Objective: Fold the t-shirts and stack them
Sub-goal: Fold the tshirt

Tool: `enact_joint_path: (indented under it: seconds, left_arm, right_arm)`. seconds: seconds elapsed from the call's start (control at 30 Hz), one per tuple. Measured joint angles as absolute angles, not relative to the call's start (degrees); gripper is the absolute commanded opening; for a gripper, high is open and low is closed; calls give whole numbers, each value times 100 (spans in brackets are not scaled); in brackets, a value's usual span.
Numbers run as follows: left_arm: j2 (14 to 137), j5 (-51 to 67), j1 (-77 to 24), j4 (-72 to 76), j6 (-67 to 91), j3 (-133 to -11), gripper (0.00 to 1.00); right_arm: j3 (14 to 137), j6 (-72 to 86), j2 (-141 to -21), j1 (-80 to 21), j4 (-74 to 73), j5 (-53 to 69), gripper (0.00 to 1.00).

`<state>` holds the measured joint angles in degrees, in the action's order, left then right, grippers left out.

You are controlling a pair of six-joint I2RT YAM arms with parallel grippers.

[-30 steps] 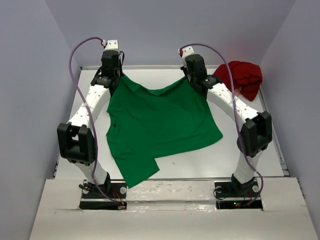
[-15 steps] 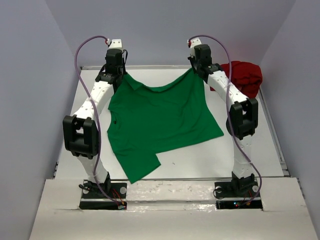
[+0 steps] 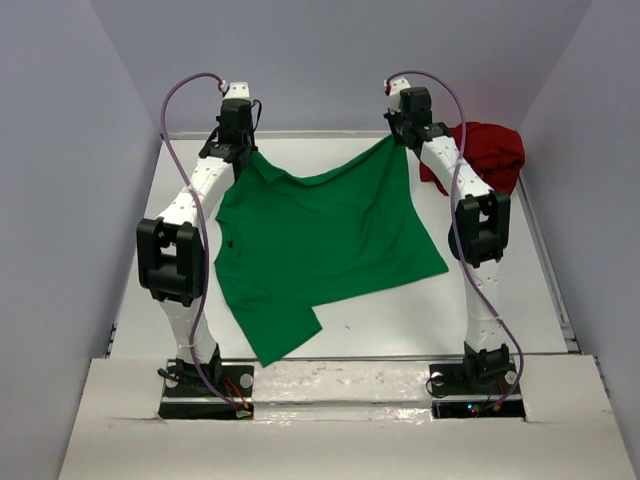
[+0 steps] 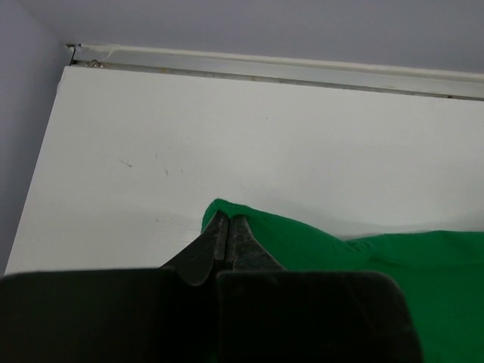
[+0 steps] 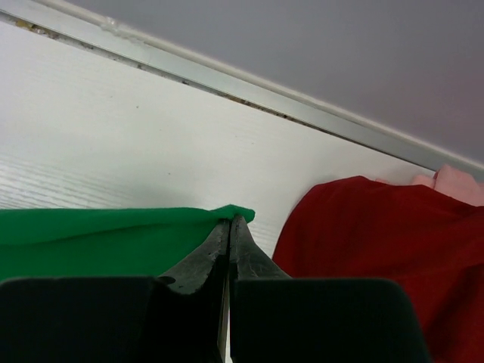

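We pinch the green t-shirt [image 3: 320, 240] tight in the left gripper [image 3: 244, 150] and right gripper [image 3: 400, 140], its body lying toward 6 o'clock from both.

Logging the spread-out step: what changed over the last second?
Both arms reached toward the far edge of the table. The left gripper and right gripper, shut on the far corners of the green t-shirt, pulled them farther back and apart. Nothing was grabbed or released. The red t-shirt stayed bunched at the far right.
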<state>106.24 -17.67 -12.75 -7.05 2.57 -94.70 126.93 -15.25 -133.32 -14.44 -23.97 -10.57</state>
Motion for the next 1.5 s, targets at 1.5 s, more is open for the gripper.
enact_joint_path:
  seconds: [1.5]
  left_arm:
    - [11515, -3352, -2137, -2668, 1050, -10396, 0]
  right_arm:
    - [12031, -1164, -13181, -1094, -2685, -672, 0]
